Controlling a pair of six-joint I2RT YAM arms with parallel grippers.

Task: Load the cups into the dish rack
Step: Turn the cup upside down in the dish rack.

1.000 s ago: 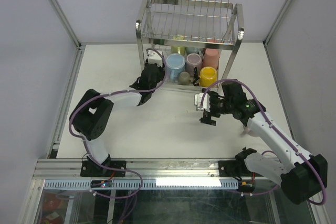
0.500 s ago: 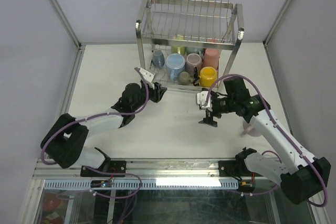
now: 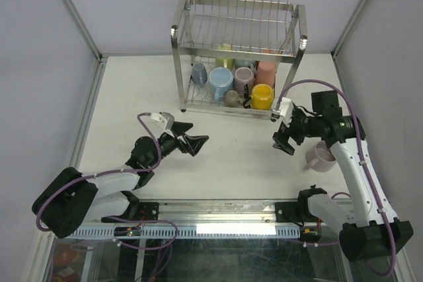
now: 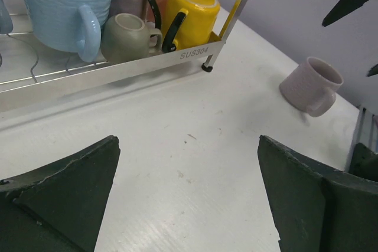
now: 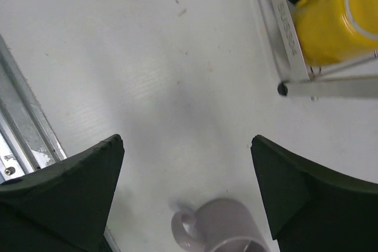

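Note:
The dish rack (image 3: 183,64) stands at the back of the table. Its lower tier holds several cups, among them a light blue one (image 3: 220,82), a yellow one (image 3: 262,96), a pink one (image 3: 266,70) and a grey-blue one (image 3: 198,72). One mauve cup (image 3: 320,156) sits alone on the table at the right, handle toward the left. My right gripper (image 3: 283,130) hovers open just left of it; in the right wrist view the cup (image 5: 227,228) lies just below the gap between the jaws. My left gripper (image 3: 192,135) is open and empty over bare table.
The rack's front rail (image 4: 118,72) and its corner foot (image 5: 283,89) stand close to the mauve cup (image 4: 310,84). An aluminium rail (image 3: 218,211) runs along the near edge. Grey walls enclose the table on both sides.
My left arm has pulled back from the rack toward the near left, and its jaws have opened wide. My right arm has swung right, toward the mauve cup.

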